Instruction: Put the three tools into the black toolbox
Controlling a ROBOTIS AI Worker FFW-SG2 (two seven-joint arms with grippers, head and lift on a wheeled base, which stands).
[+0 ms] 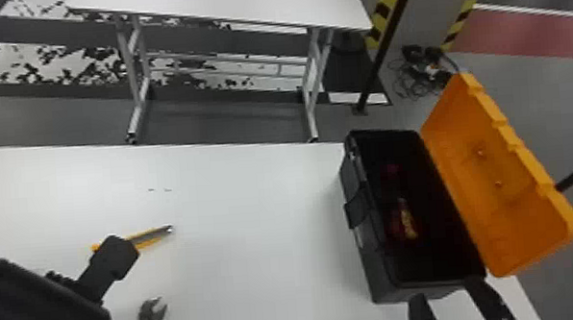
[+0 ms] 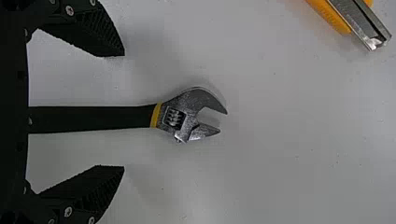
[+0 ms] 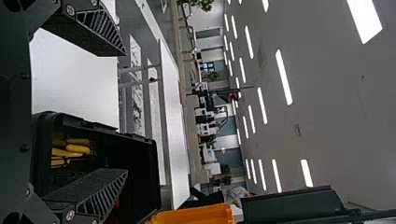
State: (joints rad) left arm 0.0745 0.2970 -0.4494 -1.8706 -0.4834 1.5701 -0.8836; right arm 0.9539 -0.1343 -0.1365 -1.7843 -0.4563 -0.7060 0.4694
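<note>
The head view looks forward and down from above the near side of the white table (image 1: pixel 254 188), high enough to take in its far-left corner and, past its far edge, a second table (image 1: pixel 221 5). The left wrist view faces down, close over the table's near-left part; it shares the wrench (image 1: pixel 151 316) and knife (image 1: pixel 153 236) with the head view. The right wrist view looks forward from beside the black toolbox (image 1: pixel 379 266)'s near end, up to the ceiling (image 3: pixel 327 102), sharing toolbox and both tables with the head view.

The wrench (image 2: pixel 135 116) has a metal head, the toolbox (image 1: pixel 373 262) matt plastic.
</note>
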